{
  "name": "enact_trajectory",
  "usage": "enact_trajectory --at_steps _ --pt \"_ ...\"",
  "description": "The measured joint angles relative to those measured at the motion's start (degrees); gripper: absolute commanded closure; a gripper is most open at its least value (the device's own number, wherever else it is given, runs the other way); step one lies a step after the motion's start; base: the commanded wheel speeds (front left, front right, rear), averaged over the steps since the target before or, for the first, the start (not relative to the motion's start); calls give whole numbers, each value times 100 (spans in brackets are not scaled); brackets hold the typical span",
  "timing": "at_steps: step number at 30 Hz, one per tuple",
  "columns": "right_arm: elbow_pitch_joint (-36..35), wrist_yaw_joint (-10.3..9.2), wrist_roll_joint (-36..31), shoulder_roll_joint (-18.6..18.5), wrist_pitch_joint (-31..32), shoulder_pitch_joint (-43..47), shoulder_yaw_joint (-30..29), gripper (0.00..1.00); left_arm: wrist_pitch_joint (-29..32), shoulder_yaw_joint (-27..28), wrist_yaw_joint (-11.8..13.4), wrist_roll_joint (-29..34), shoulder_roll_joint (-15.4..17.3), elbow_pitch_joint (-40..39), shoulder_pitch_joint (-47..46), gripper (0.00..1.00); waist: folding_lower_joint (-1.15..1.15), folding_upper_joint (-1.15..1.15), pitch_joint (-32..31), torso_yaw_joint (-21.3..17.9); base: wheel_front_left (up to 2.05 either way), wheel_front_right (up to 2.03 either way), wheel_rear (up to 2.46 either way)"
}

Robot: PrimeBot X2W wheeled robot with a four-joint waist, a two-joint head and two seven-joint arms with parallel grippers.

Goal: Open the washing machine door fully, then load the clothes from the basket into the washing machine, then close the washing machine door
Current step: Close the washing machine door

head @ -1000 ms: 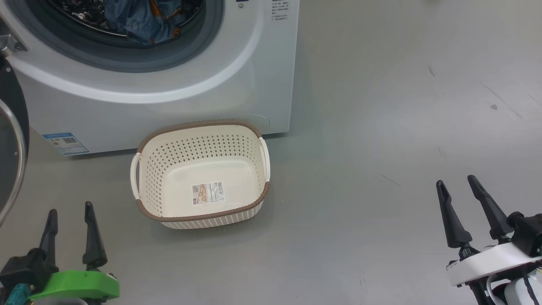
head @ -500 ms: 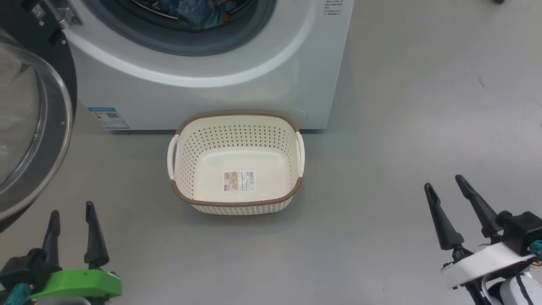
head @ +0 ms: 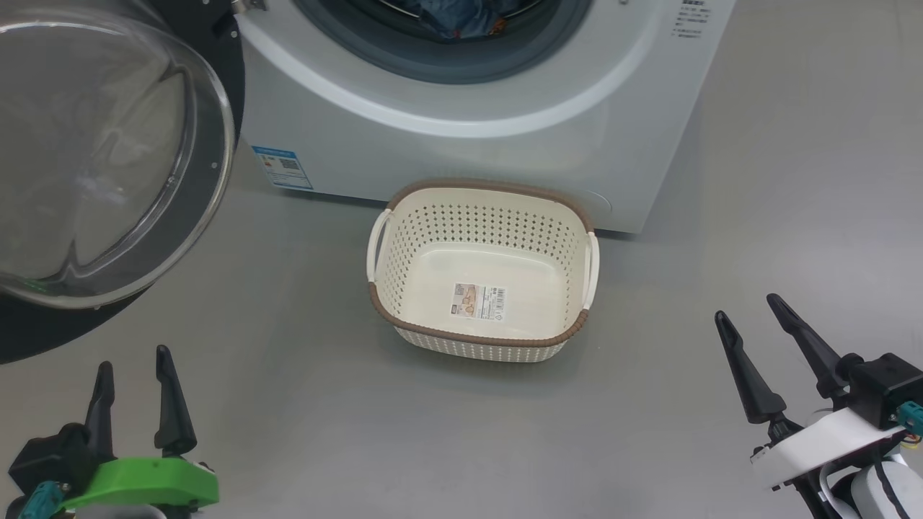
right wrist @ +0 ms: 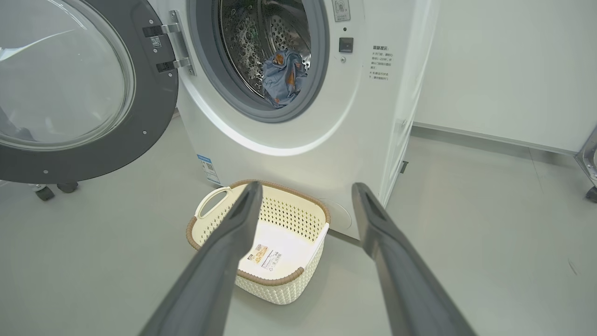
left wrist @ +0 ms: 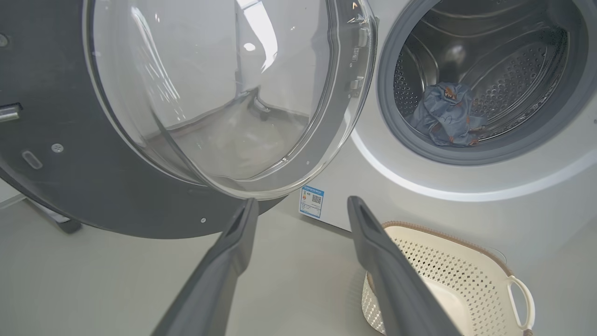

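Glossy black round glass-windowed door hangs open left of white front-loading washing machine: likely stiff, slick; push free rim. Blue printed clothes inside machine. Spread, empty: left gripper, right gripper.

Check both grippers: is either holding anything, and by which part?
Nothing is held. The left gripper and right gripper are both open and empty. The clothes lie inside the washing machine; the basket is empty.
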Motion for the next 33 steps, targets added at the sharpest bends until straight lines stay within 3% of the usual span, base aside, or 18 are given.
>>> enact_trajectory --at_steps 20,33 --pt "102 0 69 -79 0 -21 289 0 0 -221 137 -207 -3 27 242 0 0 0 -199 1261 0 0 0" --pt "122 0 109 -108 0 -47 456 0 0 -138 220 -241 -3 -122 402 0 0 0 -302 1492 0 0 0"
